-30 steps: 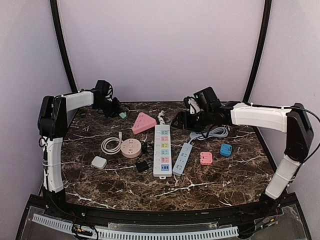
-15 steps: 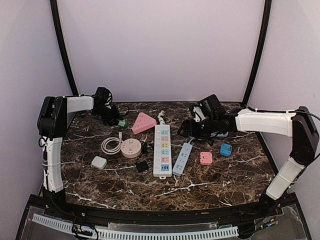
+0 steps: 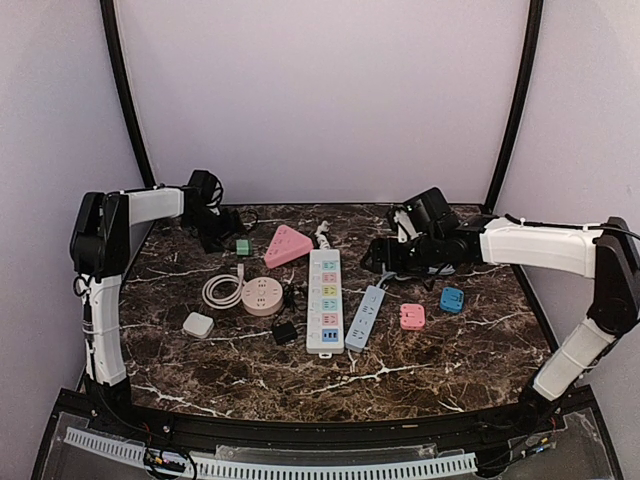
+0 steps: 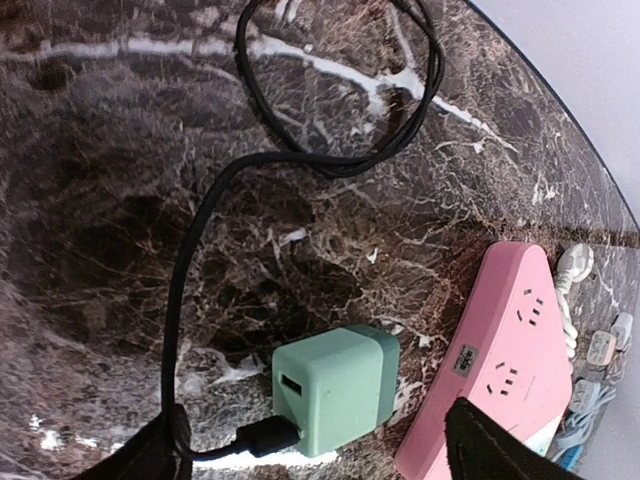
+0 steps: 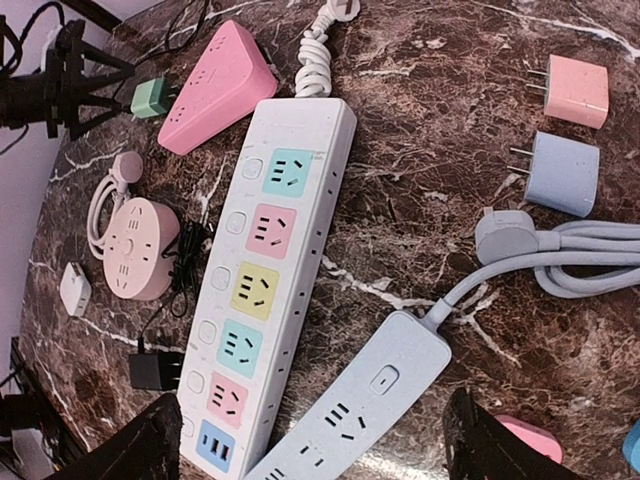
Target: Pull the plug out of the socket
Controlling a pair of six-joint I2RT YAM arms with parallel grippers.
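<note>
- Black fingers of the left gripper stand spread wide and empty either side of the plug, having just let go of it.
- Green, the plug lies flat on the marble table, back left, with the black cable in its port. Its long axis runs from the cable toward the pink socket, darker end just beside it, not seated.
- Right gripper hangs open, empty, over the pale-blue strip's far end, likely keeping clear.

Marble table: a white strip with coloured outlets is lying between a round pink socket and a pale-blue strip. A black adapter is sitting beside the white strip's near end. A pink block and a blue block are resting farther right.
</note>
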